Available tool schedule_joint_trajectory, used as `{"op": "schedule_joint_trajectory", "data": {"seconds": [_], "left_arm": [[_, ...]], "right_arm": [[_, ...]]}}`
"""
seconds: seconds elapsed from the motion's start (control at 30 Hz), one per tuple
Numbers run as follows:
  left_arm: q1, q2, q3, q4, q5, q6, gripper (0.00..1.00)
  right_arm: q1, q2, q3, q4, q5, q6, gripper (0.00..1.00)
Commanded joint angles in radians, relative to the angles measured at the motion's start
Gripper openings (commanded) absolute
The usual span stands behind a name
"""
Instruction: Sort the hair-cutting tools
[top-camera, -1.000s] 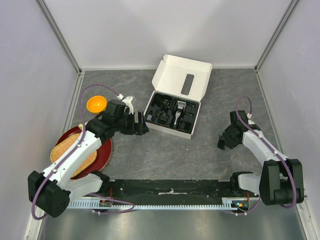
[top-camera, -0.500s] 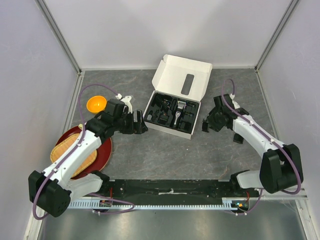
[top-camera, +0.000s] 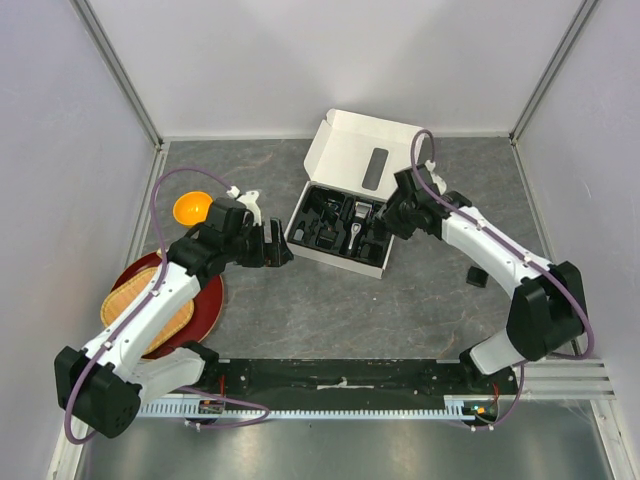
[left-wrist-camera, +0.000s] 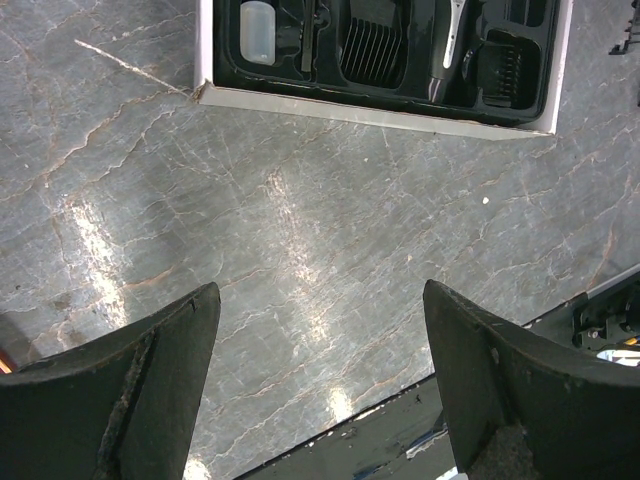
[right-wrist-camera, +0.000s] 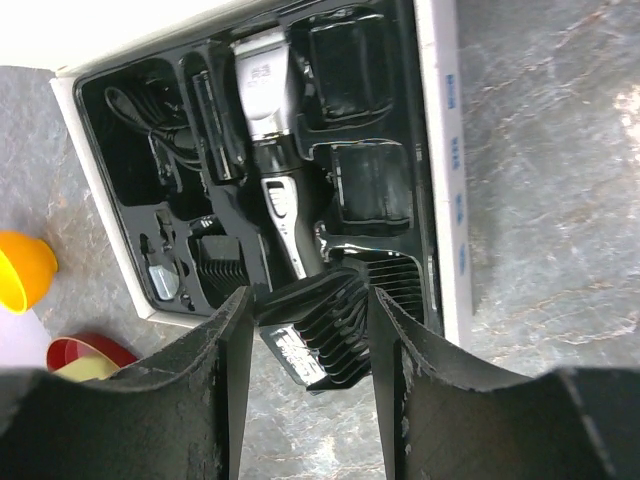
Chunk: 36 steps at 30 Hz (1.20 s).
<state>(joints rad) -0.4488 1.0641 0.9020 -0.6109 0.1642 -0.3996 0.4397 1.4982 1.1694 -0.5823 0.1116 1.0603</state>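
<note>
**Guard comb held over the box by the right gripper**

A black guard comb is clamped between the fingers of the right gripper. It is held just above the near right corner of the white box. The box lies open in the middle of the worktop, toward the far edge, with its lid folded back.

Inside the box a black tray is fitted. The clipper is laid down the middle of the tray. Other guard combs are seated in compartments beside it, and a black cable is coiled in a compartment on its other side. A small clear bottle is seen at the left end of the tray.

The left gripper is spread wide with nothing between its fingers. It is held over bare worktop just left of the box.

A small black piece lies on the worktop toward the right edge; what it is cannot be told. An orange bowl is placed near the left edge. A red plate with a woven mat on it is set toward the near left corner.
</note>
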Motion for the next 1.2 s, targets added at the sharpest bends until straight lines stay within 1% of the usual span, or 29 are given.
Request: {"op": "schedule_joint_trajectory", "data": {"seconds": [0.0,0.2,0.4,0.57,0.8,1.17], "left_arm": [[0.005,-0.019,0.005,0.028,0.02,0.016,0.89],[0.005,-0.016,0.005,0.028,0.02,0.016,0.89],[0.005,-0.01,0.003,0.03,0.026,0.016,0.89],[0.005,-0.01,-0.002,0.028,0.021,0.016,0.89],[0.005,-0.007,-0.002,0.028,0.021,0.016,0.89],[0.007,-0.01,-0.003,0.03,0.028,0.018,0.89]], "right_arm": [[0.033,0.048,0.067,0.006,0.029,0.003,0.49],[0.053,0.128,0.098,0.006,0.031,-0.034,0.49],[0.056,0.22,0.157,0.012,0.072,-0.095,0.49],[0.056,0.246,0.185,0.015,0.147,-0.099,0.48],[0.057,0.264,0.156,0.035,0.174,-0.023,0.48],[0.079,0.255,0.073,0.081,0.24,0.174,0.47]]}}
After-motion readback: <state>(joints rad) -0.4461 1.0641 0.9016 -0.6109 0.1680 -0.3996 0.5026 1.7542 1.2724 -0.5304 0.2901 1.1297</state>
